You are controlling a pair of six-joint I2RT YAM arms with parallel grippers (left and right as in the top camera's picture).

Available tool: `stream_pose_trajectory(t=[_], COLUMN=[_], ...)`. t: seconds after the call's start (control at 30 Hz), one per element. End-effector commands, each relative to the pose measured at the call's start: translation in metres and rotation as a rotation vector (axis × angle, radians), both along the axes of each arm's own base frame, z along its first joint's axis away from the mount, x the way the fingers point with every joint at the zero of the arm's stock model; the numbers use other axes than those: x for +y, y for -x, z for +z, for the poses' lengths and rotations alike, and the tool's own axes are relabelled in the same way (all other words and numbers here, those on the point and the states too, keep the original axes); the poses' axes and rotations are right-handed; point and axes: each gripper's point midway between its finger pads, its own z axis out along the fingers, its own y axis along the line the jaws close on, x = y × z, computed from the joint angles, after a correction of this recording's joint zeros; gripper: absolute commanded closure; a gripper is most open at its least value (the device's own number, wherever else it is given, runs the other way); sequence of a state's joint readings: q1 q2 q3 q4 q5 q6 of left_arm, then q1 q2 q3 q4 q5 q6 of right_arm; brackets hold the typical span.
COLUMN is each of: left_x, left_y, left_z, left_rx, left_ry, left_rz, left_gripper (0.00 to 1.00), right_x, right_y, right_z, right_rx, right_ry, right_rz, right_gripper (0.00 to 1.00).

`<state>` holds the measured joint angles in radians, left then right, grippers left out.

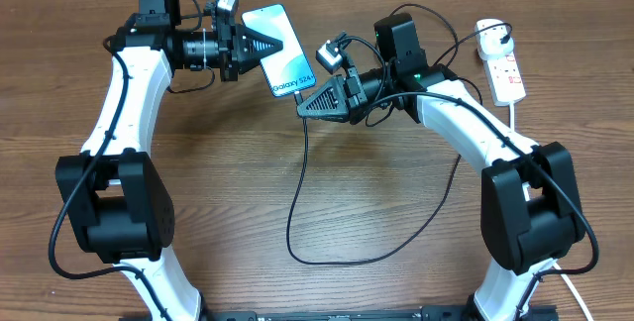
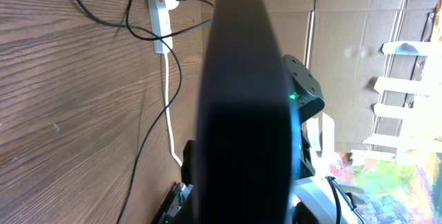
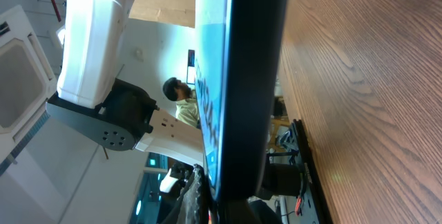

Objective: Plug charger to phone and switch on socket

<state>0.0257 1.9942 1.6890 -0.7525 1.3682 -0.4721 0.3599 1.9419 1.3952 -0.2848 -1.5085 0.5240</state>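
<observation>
Reading outward from my side: the charger (image 1: pixel 289 227) loops slack on the table (image 1: pixel 218 222), and its end runs up into the right gripper (image 1: pixel 305 108), which is closed, seemingly on the plug. Just beyond is the phone (image 1: pixel 292 78). Its long axis slants away to the left, where the left gripper (image 1: pixel 287 48) is clamped on it. The socket (image 1: pixel 505 68) lies far right, nearer the right arm.

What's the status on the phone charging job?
Left end effector shut on phone. Right end effector shut on charger at phone's end. Socket untouched. Nothing blocking.
</observation>
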Motion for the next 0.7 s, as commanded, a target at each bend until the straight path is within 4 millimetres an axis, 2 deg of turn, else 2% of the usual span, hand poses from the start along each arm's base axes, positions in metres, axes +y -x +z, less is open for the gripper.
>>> stream_pose_trajectory(t=[0.0,0.67], left_x=[-0.0046,-0.0060], left_y=[0.0039,0.0065], left_z=[0.0089,0.0080], left_rx=[-0.005,-0.006], left_ry=[0.033,0.032], left_rz=[-0.025,-0.032], left_gripper=[0.96,0.96], right_x=[-0.0010,-0.0002], right_y=[0.0013,-0.0012], right_z=[0.0194,0.0216], right_rx=[-0.047,-0.047], right_ry=[-0.021,-0.019], right_rz=[0.002,-0.003], right_gripper=[0.96,0.96])
